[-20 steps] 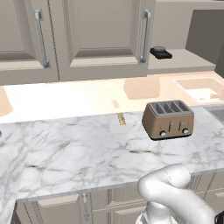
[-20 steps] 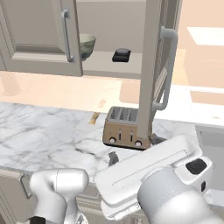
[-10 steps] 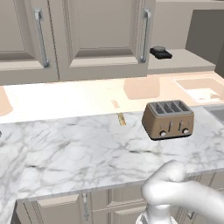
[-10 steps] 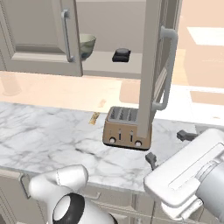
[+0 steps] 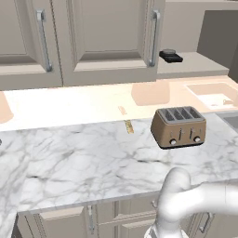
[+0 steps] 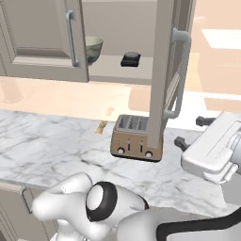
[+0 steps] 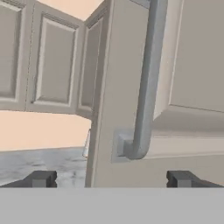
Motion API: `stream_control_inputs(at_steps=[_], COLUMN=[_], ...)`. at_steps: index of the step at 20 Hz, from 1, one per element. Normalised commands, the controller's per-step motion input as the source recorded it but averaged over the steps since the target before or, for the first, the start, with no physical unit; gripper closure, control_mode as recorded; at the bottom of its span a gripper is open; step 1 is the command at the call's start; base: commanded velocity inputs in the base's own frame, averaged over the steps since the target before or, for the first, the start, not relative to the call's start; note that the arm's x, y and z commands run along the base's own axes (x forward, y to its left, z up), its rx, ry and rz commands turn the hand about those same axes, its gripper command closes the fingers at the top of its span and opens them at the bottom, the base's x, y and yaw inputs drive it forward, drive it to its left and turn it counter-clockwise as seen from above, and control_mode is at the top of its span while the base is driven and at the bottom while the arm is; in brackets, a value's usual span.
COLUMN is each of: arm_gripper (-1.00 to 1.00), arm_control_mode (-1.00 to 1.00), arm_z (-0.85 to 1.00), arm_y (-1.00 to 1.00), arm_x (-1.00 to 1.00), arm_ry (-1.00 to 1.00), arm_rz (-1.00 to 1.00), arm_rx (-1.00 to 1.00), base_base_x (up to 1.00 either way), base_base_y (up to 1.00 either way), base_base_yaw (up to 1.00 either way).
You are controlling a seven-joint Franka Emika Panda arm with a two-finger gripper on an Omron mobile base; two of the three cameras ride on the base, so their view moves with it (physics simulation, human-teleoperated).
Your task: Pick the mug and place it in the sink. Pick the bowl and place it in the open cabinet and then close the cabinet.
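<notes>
The gripper (image 6: 189,132) hangs spread wide and empty beside the open cabinet door (image 6: 160,70). The bowl (image 6: 92,49) sits on the cabinet shelf (image 6: 117,70), at its left end.

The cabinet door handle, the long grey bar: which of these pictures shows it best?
The hand view: the handle is close up, its lower end bending into the open door. The right base view shows the whole handle from farther off, on the door's edge above the toaster. The left base view shows other doors' handles.
</notes>
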Motion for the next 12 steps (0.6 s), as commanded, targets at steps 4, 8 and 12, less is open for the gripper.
stream_control_inputs(at_steps=[4, 8, 12], arm_gripper=[-1.0, -1.0, -1.0], arm_control_mode=[-1.0, -1.0, -1.0], arm_z=[-0.06, 0.0, 0.0], arm_y=[-0.29, -0.22, 0.05], arm_x=[0.74, 0.35, 0.01], arm_ry=[-0.03, -0.01, 0.02], arm_rz=[0.17, 0.13, 0.0], arm_rx=[0.13, 0.06, 0.0], base_base_x=[0.0, 0.0, 0.0], base_base_y=[0.0, 0.0, 0.0], base_base_yaw=[0.0, 0.0, 0.0])
